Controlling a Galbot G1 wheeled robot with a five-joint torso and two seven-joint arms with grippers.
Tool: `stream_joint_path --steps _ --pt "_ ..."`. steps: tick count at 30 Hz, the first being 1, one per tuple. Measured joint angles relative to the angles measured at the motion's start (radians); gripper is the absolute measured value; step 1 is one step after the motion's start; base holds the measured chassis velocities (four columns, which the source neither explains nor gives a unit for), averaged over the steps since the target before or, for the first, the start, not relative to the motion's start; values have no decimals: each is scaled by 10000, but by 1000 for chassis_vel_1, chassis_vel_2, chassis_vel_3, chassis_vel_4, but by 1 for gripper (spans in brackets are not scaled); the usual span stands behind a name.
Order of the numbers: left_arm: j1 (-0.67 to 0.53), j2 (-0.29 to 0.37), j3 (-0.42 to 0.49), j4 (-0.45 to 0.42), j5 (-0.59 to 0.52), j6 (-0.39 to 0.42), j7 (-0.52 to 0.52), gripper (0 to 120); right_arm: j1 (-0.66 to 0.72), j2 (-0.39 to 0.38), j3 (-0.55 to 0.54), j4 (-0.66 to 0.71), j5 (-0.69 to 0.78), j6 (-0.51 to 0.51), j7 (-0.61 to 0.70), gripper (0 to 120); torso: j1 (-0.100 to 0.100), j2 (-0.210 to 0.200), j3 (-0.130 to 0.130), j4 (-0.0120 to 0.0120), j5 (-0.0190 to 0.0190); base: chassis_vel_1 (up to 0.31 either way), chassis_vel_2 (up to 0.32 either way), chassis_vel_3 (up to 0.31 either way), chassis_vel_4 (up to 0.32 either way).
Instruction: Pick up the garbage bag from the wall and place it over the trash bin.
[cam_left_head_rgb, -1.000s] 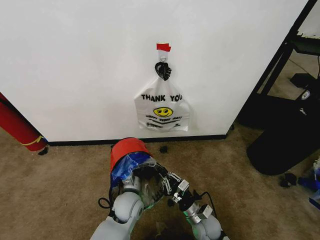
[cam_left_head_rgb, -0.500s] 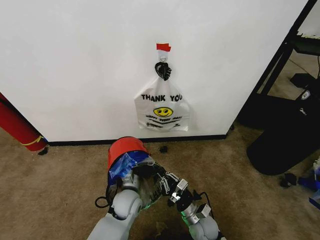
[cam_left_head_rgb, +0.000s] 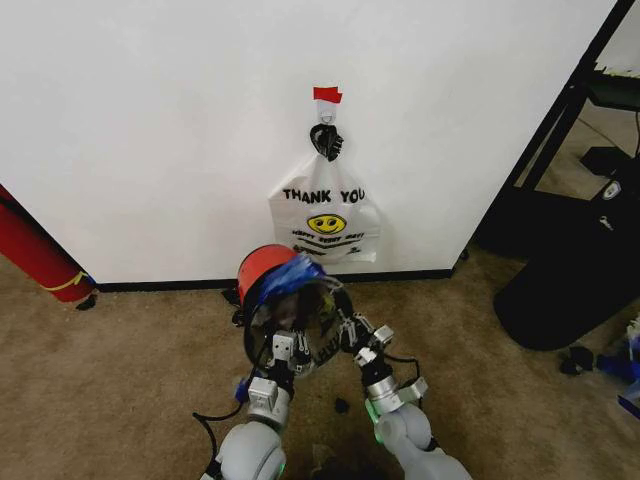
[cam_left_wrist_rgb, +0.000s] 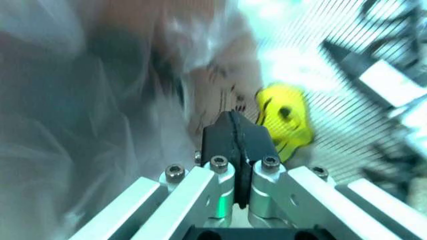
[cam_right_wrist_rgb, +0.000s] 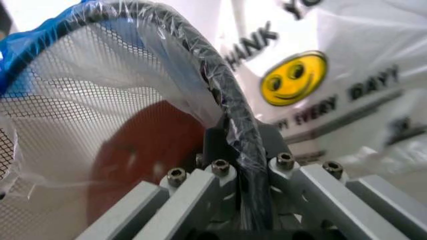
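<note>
In front of the robot stands the wall (cam_left_head_rgb: 150, 130), plain white with a black baseboard along the brown carpet (cam_left_head_rgb: 110, 380). A red tape strip (cam_left_head_rgb: 326, 94) sits on the wall above a small hook (cam_left_head_rgb: 326, 116). From that hook hangs a translucent white "THANK YOU" bag (cam_left_head_rgb: 325, 220), a black clip holding its gathered top at the hook and its yellow smiley facing out; the right wrist view shows the same bag (cam_right_wrist_rgb: 347, 75) close behind the bin rim.

Below that bag, just off the baseboard, the trash bin (cam_left_head_rgb: 268, 270) is tipped so that its red bottom faces the wall and its dark mouth faces the robot. The right wrist view shows its mesh wall (cam_right_wrist_rgb: 80, 100) and round dark rim. The garbage bag (cam_left_head_rgb: 290, 275), thin and translucent with blue patches, is drawn over the bin's rim and lies against the mesh; in the left wrist view its film (cam_left_wrist_rgb: 80, 100) spreads ahead of the gripper, with black print and a small yellow smiley showing.

The left gripper (cam_left_head_rgb: 281, 347) is at the near lower edge of the bin mouth. In its wrist view (cam_left_wrist_rgb: 235, 131) the jaws are pressed together with film around them; whether they pinch the film cannot be told.

The right gripper (cam_left_head_rgb: 356, 335) is at the right side of the mouth. In its wrist view (cam_right_wrist_rgb: 239, 145) the jaws are clamped on the film-covered rim.
</note>
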Motion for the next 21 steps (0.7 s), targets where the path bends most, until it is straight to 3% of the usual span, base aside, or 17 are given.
stream_joint_path --steps 8,21 --pt "211 141 -51 -227 957 -313 170 0 61 7 31 -72 611 -178 -4 0 0 0 0 0 1 0 0 0 0" --pt "-328 -86 150 799 1584 266 -139 0 -349 127 -51 316 -1415 425 -408 0 0 0 0 0 0 0 0 0 0"
